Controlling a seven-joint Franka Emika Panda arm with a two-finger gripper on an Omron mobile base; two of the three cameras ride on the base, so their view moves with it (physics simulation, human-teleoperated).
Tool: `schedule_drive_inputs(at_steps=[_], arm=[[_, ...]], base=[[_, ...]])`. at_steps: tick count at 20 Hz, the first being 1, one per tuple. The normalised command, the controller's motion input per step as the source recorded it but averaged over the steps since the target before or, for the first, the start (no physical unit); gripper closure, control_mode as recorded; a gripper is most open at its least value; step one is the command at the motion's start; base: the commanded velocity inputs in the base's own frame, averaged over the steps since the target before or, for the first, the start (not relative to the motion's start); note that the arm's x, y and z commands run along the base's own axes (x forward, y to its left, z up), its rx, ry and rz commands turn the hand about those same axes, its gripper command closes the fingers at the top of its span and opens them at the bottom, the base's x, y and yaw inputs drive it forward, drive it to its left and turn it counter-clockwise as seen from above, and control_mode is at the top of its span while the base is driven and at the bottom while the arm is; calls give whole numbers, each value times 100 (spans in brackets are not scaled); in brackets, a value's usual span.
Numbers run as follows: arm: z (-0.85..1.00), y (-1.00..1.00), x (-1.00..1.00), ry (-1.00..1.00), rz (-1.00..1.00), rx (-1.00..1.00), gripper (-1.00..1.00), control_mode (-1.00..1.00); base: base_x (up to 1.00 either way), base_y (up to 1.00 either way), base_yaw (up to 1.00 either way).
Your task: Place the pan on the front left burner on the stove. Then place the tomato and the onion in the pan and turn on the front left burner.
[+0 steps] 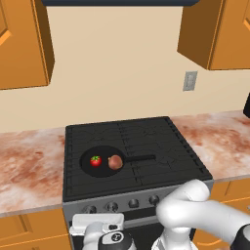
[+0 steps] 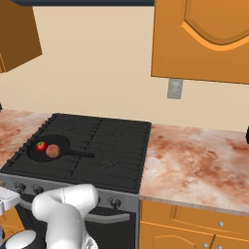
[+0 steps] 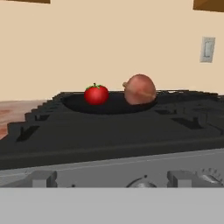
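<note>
The black pan [image 1: 86,167] sits on the front left burner [image 1: 74,179] of the stove [image 1: 146,132], handle [image 1: 142,157] pointing right. Inside it lie the red tomato [image 1: 95,160] on the left and the brownish onion [image 1: 115,162] on the right, side by side. In the hand view the tomato [image 3: 96,94] and onion [image 3: 140,89] rest in the pan [image 3: 109,106] seen from low and level. My gripper [image 3: 111,179] is open, fingertips wide apart and holding nothing, low in front of the stove's left knobs [image 1: 112,206].
The grey front panel carries a row of round knobs [image 1: 133,202]. Marbled counters flank the stove on the left [image 1: 29,156] and right [image 1: 224,141]. Wooden cabinets [image 1: 215,29] hang above, and a wall outlet [image 1: 190,81] is at the back right.
</note>
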Motion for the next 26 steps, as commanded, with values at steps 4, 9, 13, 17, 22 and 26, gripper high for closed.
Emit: schedule_drive_inputs(at_steps=[4, 9, 13, 17, 22, 26], arm=[[-30, 2, 14, 0, 0, 0, -100, -100], [-36, 8, 6, 0, 0, 0, -100, -100], [-27, 15, 10, 0, 0, 0, -100, -100], [-17, 15, 16, 0, 0, 0, -100, -100], [-11, 12, 19, 0, 0, 0, -100, -100], [-19, 10, 18, 0, 0, 0, -100, -100]], base=[[0, 0, 0], [0, 0, 0], [0, 0, 0], [0, 0, 0], [0, 0, 0], [0, 0, 0]])
